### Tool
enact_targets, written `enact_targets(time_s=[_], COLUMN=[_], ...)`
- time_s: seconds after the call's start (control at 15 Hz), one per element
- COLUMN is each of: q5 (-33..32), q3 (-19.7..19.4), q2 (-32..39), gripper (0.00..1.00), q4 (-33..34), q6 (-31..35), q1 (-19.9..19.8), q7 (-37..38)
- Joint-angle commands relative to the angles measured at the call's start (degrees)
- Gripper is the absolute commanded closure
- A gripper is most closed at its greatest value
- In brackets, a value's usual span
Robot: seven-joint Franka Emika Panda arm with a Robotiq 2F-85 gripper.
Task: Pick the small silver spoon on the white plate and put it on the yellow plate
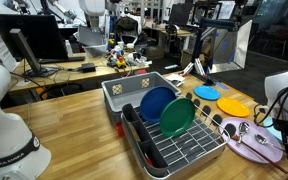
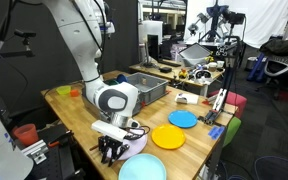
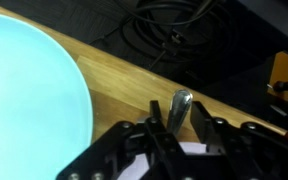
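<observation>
Wrist view: gripper (image 3: 177, 120) partly open, closing on the small silver spoon (image 3: 181, 102); handle end poking out past the fingertips, bowl hidden behind them.
Spoon and plate: spoon not lifted, still resting on the plate.
White plate: in an exterior view (image 1: 259, 150), at the corner of the table (image 1: 74, 105), rim close to the wooden edge, directly beneath the gripper.
Yellow plate: in an exterior view (image 2: 169, 137), flat on the wood just beside the white plate, whole top face showing.
Pale blue plate: (image 3: 24, 90) filling the left of the wrist view, curved rim near the fingers but apart from them.
Table edge: running diagonally just behind the spoon in the wrist view, dark cables (image 3: 174, 40) on the floor beyond.
Open room: a strip of bare wood between the pale blue rim and the table edge; more bare wood between the yellow plate and the small blue plate (image 2: 183, 118) past it.
Dish rack: (image 1: 199, 155) toward the middle of the table, holding upright plates, well apart from the gripper.
</observation>
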Motion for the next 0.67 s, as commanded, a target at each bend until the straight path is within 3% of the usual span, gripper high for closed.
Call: enact_targets(time_s=[0.0,0.2,0.33,0.6], q5=[-0.93,-0.97,-0.84,-0.18], q3=[1.0,1.01,1.04,1.27], q2=[0.26,0.43,0.44,-0.23], gripper=[0.83,0.87,0.95,0.96], q4=[0.42,0.0,-0.03,-0.27], q6=[0.39,0.92,0.96,1.16], q1=[-1.56,-1.56,-1.7,-2.42], q7=[0.64,0.81,0.71,0.19])
